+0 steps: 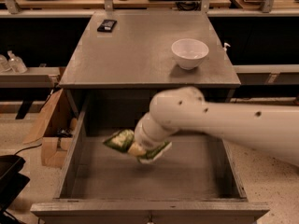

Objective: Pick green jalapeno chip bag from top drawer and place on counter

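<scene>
Reaching in from the right, the robot's thick white arm [233, 122] bends down over the wide grey box-shaped top drawer [74, 146], which stands pulled open below the cabinet. The gripper [138, 148] at the arm's end is largely hidden behind the rounded wrist, but it is clamped on the small crumpled green foil jalapeno chip bag [118, 140]. The bag hangs tilted, clear of the drawer floor, roughly over the drawer's middle, with a faint shadow on the grey floor under it. The bag shows green foil, white edges and a pale yellowish patch. Whatever is printed on it is too smeared to read, and no brand can be made out. Above, the flat matte grey counter [140, 50] carries a round white bowl [189, 53] towards its right side and a small flat black rectangular object [107, 25] near its far left corner, the two well apart. A brown cardboard box [46, 125] sits on the floor just left of the drawer, and a long tan wooden workbench [60, 0] with dark cables runs behind the cabinet.
</scene>
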Controlling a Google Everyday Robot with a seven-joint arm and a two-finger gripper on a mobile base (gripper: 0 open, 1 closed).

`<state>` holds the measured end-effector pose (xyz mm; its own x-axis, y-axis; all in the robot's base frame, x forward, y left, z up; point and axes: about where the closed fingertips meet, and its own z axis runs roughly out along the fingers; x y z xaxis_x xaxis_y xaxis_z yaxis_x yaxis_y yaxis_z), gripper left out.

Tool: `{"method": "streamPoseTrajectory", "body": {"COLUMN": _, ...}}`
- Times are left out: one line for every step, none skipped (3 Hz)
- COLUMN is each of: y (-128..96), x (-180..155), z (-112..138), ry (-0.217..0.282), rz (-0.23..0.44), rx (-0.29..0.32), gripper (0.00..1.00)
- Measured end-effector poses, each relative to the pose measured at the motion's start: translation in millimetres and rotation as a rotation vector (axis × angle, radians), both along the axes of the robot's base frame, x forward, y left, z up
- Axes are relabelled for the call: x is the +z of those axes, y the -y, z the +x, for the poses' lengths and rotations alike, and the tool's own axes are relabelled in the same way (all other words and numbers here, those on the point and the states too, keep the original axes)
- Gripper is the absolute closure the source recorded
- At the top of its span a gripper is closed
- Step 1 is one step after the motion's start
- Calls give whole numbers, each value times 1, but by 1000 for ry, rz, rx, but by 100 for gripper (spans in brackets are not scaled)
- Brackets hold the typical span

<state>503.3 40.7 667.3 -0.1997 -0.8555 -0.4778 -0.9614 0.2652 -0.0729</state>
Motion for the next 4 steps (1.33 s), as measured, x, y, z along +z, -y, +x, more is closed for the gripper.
{"method": "streamPoseTrajectory", "body": {"y": 8, "x": 108, "z": 36, "ry": 140, "rz": -39, "rx": 97, "gripper": 100}}
{"method": "streamPoseTrajectory", "body": {"y": 17, "x": 181, "z": 65, "ry": 184, "rz": -77, "rx": 134, "gripper": 100}}
{"method": "streamPoseTrajectory", "body": {"y": 13, "x": 229, "z": 94, "ry": 185, "rz": -87, "rx": 148, "gripper": 100}}
{"method": "streamPoseTrajectory", "body": {"y": -4, "x": 273, "z": 137, "ry": 249, "rz": -45, "rx": 139, "gripper": 100}}
